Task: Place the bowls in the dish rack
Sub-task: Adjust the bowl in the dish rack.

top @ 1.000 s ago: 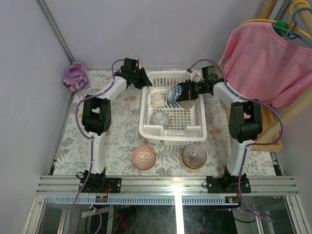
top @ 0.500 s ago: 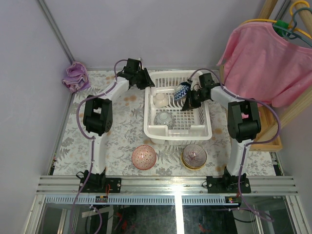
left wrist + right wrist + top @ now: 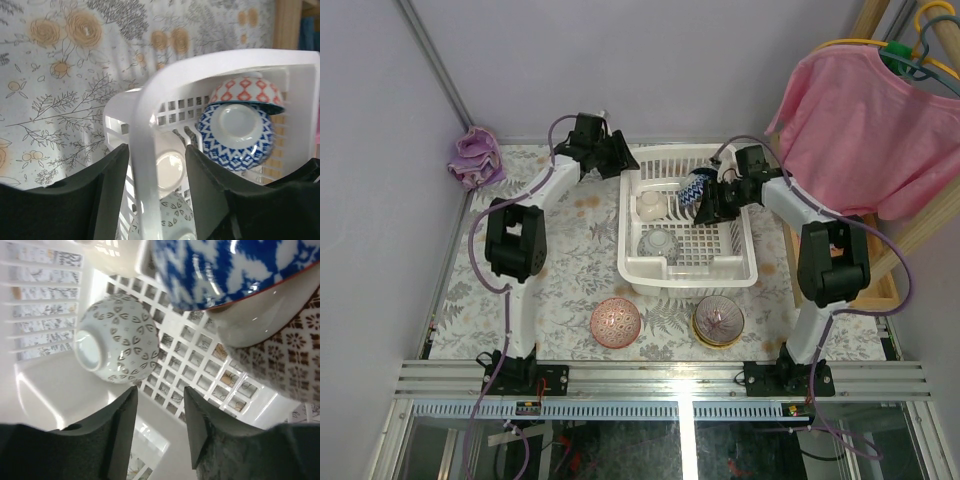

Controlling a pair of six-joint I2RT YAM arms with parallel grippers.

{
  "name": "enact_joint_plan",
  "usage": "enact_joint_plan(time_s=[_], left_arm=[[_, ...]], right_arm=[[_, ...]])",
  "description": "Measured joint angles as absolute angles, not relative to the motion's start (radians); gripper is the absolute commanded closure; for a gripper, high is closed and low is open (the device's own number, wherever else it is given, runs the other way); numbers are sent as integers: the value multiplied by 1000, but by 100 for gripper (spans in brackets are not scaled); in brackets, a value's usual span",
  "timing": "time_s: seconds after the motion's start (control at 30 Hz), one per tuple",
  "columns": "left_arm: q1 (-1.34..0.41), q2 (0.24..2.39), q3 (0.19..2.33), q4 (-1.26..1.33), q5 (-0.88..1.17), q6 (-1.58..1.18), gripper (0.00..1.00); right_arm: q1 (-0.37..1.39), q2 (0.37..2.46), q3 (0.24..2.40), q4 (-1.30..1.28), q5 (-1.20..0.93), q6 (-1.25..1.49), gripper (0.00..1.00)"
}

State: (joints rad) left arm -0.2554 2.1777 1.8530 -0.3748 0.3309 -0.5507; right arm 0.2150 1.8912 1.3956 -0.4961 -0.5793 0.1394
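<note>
Dish rack [image 3: 686, 277] shifted rightward since a second ago, right gripper [image 3: 157, 392] now parted and empty over its floor, blue-white bowl [image 3: 696, 188] on edge inside the far end, left gripper [image 3: 157, 150] jaws loosely straddling the corner rim, pink bowl [image 3: 616, 322] and tan bowl [image 3: 718, 320] outside, near side.

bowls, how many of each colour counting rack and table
plain white bowl: 1
grey-patterned white bowl: 1
blue-and-white bowl: 1
red-orange patterned bowl: 1
pink bowl: 1
tan-yellow bowl: 1
total: 6 in view
</note>
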Motion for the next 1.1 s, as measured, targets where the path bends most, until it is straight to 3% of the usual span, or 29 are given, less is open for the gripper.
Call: enact_joint_plan(time_s=[0.13, 0.33, 0.5, 0.67, 0.83, 1.0, 1.1], left_arm=[[-255, 2122, 1853, -377, 329, -548, 50], [-252, 2113, 1837, -377, 327, -546, 51], [-253, 2069, 1736, -363, 347, -546, 43], [-258, 2037, 1650, -357, 363, -546, 42], [-261, 2032, 1617, -359, 363, -544, 52], [-265, 2025, 1609, -348, 367, -545, 70], [-273, 2021, 1609, -346, 368, -544, 74]], right_arm=[[207, 1818, 1407, -497, -601, 163, 41], [202, 1787, 1517, -487, -576, 230, 40], [223, 1822, 1663, -463, -466, 235, 40], [274, 1890, 1751, -429, -367, 188, 42], [326, 1998, 1798, -435, -282, 132, 43], [357, 2063, 1804, -437, -214, 93, 42], [377, 2077, 1822, -435, -151, 65, 40]])
